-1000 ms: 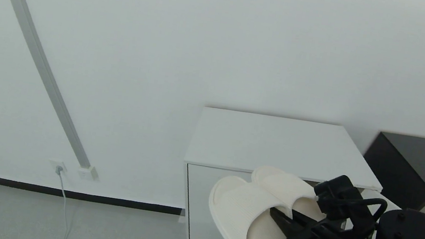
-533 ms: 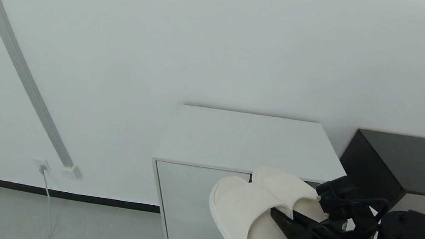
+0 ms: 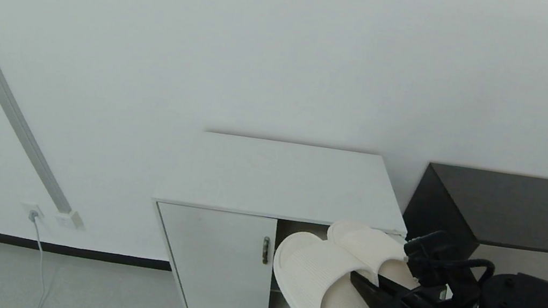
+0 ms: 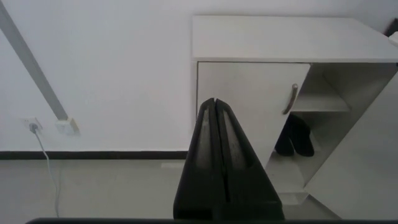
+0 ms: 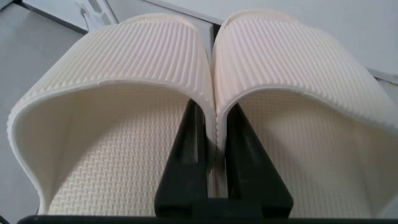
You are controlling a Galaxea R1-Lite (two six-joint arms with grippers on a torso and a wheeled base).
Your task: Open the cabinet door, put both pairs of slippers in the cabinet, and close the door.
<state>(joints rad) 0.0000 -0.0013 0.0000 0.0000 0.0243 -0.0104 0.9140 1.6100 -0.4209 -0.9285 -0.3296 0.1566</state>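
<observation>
Loading step. Right gripper [image 3: 367, 286] clamped on cream slippers [image 3: 313, 274], lower right of frame, before cabinet [image 3: 281, 177] at lower centre, right side open, dark slippers [image 4: 297, 138] inside. Left gripper [image 4: 215, 109] pinched together, empty. Next: reach free shelf [image 4: 326, 104], release.

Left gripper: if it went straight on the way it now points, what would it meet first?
Probably the cabinet's closed left door: the left gripper, shut, points at that panel, short of its handle and the open compartment beside it. Depth is unclear from the wrist view.
</observation>
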